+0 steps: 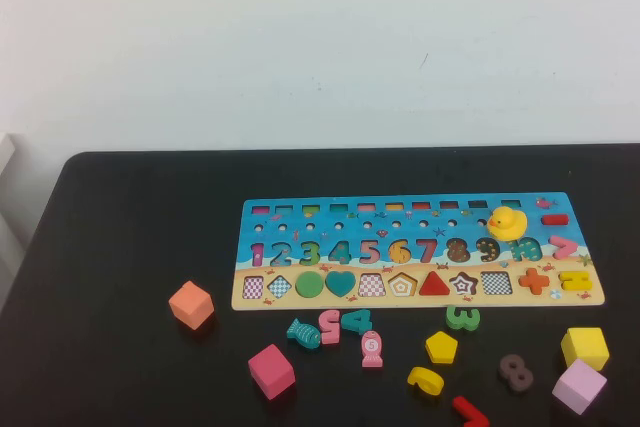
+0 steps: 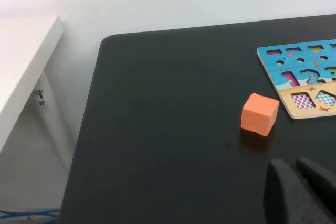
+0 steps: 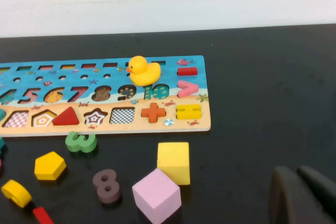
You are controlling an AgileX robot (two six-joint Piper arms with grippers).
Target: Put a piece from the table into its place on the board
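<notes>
On the black table [image 1: 120,247] the board [image 1: 415,250] lay flat with its blue numbered part toward the wall and its tan strip of shape slots toward the robot. A yellow rubber duck [image 1: 506,222] sat on the blue part near the 9 and 10. In the tan strip the green circle [image 1: 309,284], teal heart [image 1: 340,283] and red triangle [image 1: 433,284] were filled, and the pentagon slot [image 1: 403,285] between heart and triangle showed only its printed lining.

The piece [image 1: 441,347] — a small flat yellow pentagon — rested on the table just in front of the board's near edge, apart from it, a little right of its slot. A green 3 [image 1: 462,317] lay just beyond it, a curved yellow number [image 1: 426,380] nearer the robot, and a brown 8 [image 1: 516,372] to its right. Further right a yellow cube [image 1: 585,347] touched a lilac cube [image 1: 579,386]. To the left lay a teal fish [image 1: 303,332], a pink fish [image 1: 372,349], a magenta cube [image 1: 271,371], and an orange cube [image 1: 191,305] off the board's left end.

Neither arm appeared in the high view. The left gripper [image 2: 300,195] hung over bare table, nearer the robot than the orange cube, and the right gripper [image 3: 303,196] hung over the table right of the two cubes — each showed only dark finger ends holding nothing, and how far apart they stood could not be told.
</notes>
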